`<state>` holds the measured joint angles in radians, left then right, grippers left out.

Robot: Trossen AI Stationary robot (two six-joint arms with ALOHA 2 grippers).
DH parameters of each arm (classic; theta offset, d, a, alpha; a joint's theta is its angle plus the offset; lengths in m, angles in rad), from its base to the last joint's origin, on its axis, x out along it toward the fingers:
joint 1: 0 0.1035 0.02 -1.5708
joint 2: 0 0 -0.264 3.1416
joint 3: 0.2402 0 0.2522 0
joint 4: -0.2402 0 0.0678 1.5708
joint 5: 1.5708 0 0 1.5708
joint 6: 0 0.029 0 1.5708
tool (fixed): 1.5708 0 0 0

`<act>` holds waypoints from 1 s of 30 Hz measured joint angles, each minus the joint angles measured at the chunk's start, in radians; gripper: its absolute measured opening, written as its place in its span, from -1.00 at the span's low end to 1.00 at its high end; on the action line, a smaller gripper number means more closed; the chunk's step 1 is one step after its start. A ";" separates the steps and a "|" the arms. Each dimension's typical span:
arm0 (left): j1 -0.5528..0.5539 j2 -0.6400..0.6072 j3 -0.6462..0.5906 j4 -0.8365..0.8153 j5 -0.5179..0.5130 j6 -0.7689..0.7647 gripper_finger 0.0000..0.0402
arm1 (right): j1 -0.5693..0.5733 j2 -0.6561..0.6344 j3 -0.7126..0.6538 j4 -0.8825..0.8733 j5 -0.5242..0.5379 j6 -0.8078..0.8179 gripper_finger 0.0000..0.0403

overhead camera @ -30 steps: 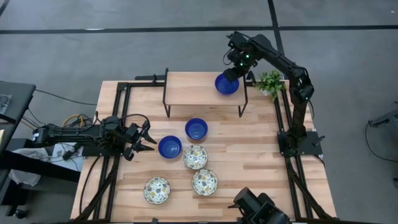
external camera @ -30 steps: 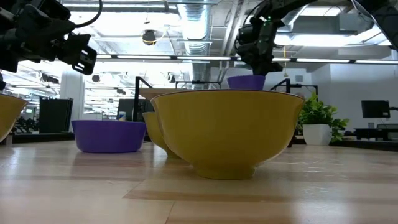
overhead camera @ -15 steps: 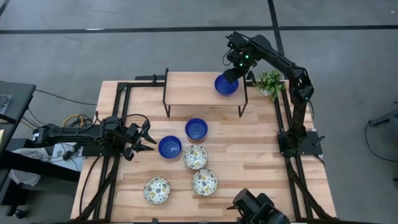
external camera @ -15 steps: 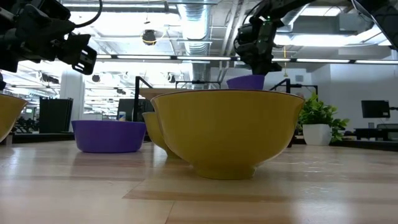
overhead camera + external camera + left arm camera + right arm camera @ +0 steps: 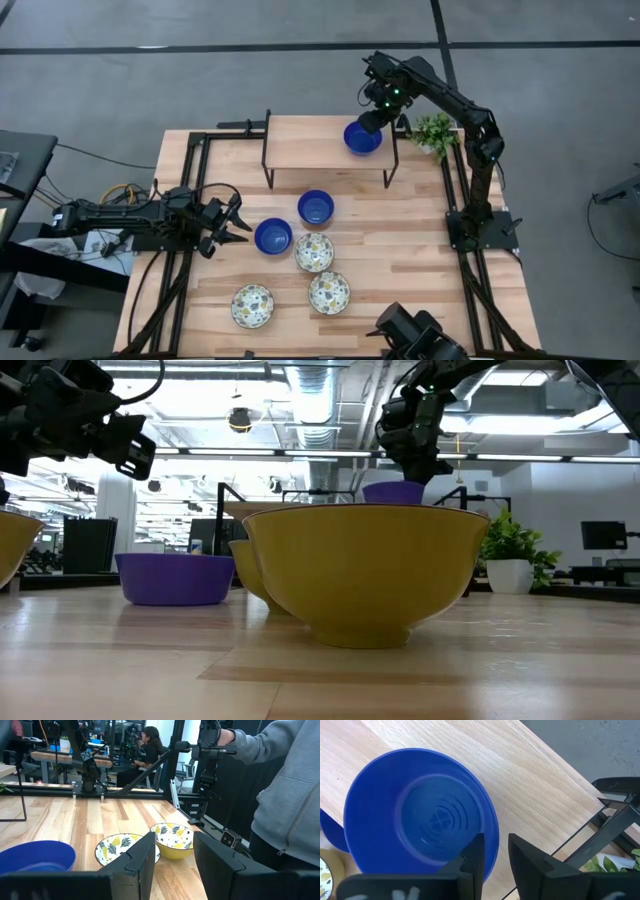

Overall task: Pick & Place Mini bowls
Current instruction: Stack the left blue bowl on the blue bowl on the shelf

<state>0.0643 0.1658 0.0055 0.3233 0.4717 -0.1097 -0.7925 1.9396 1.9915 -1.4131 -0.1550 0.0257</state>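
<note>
Over the far end of the table, the right gripper (image 5: pixel 372 118) releases the rim of a glossy blue bowl (image 5: pixel 362 138), its two fingers (image 5: pixel 474 857) parted around the thin wall, one inside and one outside, the bowl resting just below the wrist on the raised wooden shelf (image 5: pixel 310 142). Glazed, rigid and probably slippery, such a bowl looks light but breakable; the rim seems the only practical hold. Well away, the left gripper (image 5: pixel 228 223) waits with fingers spread, empty, a second blue bowl (image 5: pixel 273 236) just ahead of it; a third blue bowl (image 5: pixel 316 207) and three floral bowls (image 5: pixel 313 252) lie beyond.
</note>
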 joint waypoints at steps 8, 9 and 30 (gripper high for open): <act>0.000 0.000 0.000 0.000 0.000 0.000 -0.35 | -0.008 -0.017 0.033 -0.042 0.004 -0.001 -0.62; 0.000 0.000 0.000 0.000 0.000 0.000 -0.35 | -0.008 -0.017 0.049 -0.057 0.005 -0.001 -0.62; 0.000 0.000 0.000 0.000 0.000 -0.003 -0.35 | 0.093 -0.191 0.196 -0.158 -0.001 0.015 -0.63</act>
<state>0.0647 0.1654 0.0055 0.3233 0.4721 -0.1127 -0.6999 1.7484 2.1876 -1.5711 -0.1558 0.0404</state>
